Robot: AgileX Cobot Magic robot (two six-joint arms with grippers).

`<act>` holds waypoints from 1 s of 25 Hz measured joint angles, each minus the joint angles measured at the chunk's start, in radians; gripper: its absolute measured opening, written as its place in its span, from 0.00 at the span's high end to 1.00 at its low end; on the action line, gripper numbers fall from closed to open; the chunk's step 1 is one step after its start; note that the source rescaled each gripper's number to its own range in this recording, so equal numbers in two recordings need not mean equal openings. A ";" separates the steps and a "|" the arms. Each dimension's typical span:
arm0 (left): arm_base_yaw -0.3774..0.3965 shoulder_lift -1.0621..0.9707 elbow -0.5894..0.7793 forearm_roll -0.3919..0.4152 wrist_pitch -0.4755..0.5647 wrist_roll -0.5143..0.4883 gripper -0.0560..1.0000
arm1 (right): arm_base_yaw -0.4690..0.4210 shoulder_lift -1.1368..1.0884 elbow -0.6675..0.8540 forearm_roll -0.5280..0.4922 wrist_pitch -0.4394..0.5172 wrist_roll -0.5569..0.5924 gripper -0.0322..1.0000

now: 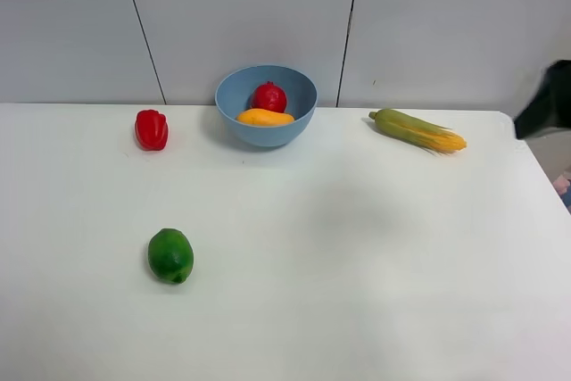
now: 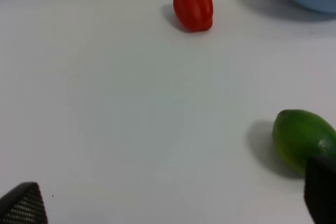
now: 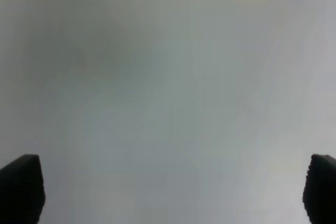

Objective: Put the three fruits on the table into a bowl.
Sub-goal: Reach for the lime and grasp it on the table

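I am working on the last fruit. The lime is lying alone on the bench, well apart from the bowl, which is already holding the pomegranate and mango. My left fingers are spread wide and empty, and the lime is sitting beside one of them rather than centred. I am judging that I should shift sideways until it lies between both, then descend and close gently around its middle, since it looks glossy and may roll. My right fingers are also spread and empty.
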 joint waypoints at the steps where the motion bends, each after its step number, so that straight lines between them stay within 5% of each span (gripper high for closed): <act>1: 0.000 0.000 0.000 0.000 0.000 0.000 0.00 | -0.028 -0.059 0.033 0.001 0.000 0.000 0.00; 4: 0.000 0.000 0.000 0.000 0.000 0.000 0.00 | -0.095 -0.356 0.207 0.006 -0.002 -0.023 0.00; 12: 0.000 0.000 0.000 0.000 0.000 0.000 0.00 | -0.101 -0.843 0.483 -0.018 -0.155 -0.048 0.00; 25: 0.000 0.000 0.000 0.000 0.000 0.000 0.00 | -0.101 -1.051 0.633 -0.036 -0.152 -0.039 0.00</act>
